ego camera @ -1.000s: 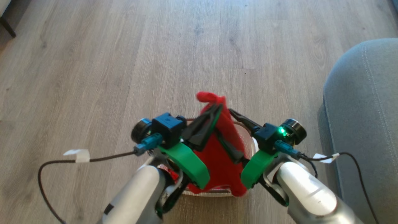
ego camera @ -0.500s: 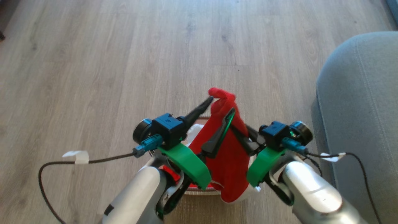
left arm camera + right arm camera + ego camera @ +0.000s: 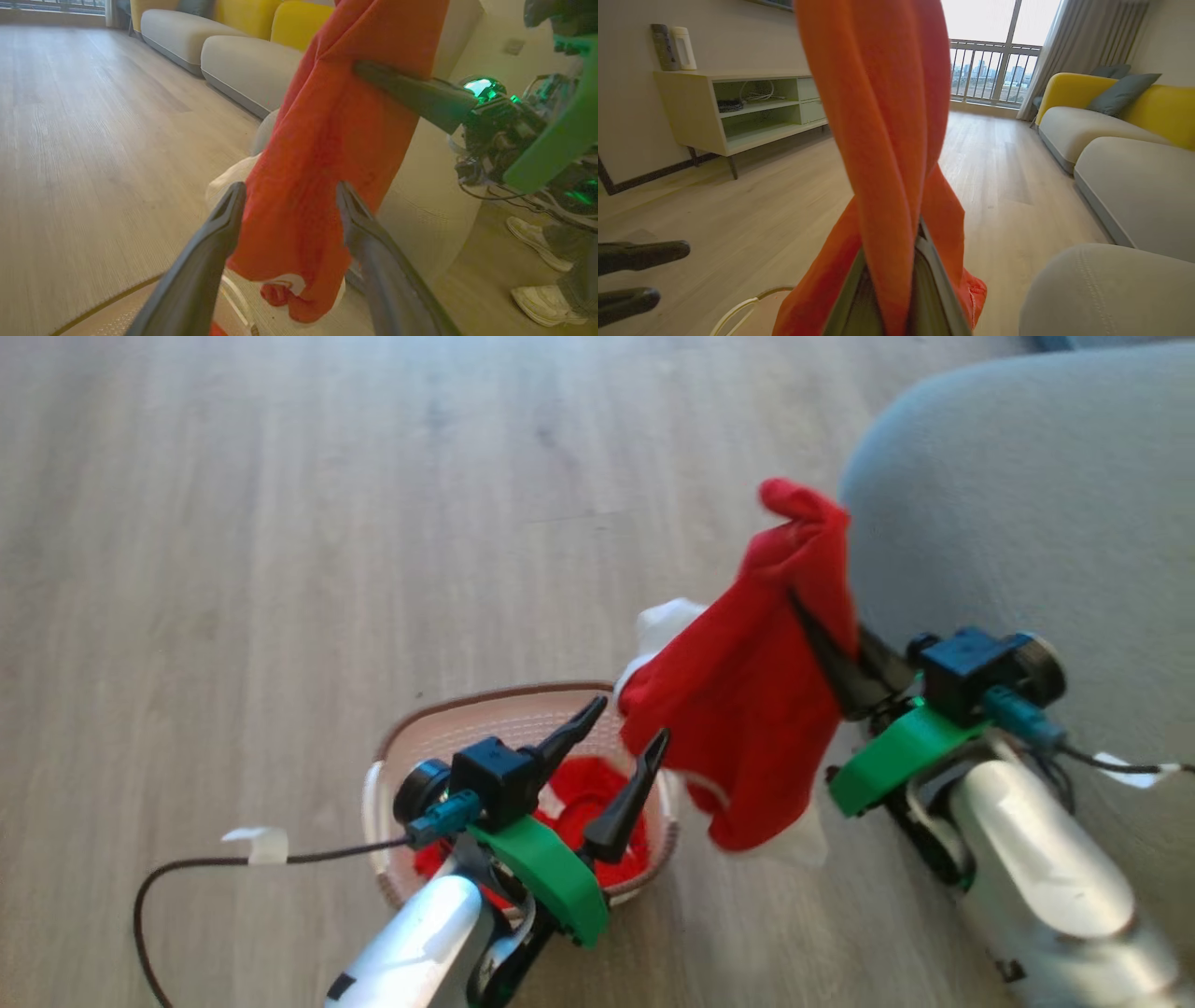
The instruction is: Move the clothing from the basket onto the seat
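Red soft fabric clothing (image 3: 747, 709) hangs pinched in our right gripper (image 3: 814, 637) beside the grey upholstered seat (image 3: 1027, 523), our left gripper (image 3: 630, 721) spread wide above the cream perforated basket (image 3: 485, 695).

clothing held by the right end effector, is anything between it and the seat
Nothing visible. The clothing hangs from the right end effector close beside the seat, with nothing between them; the basket lies off to the left.
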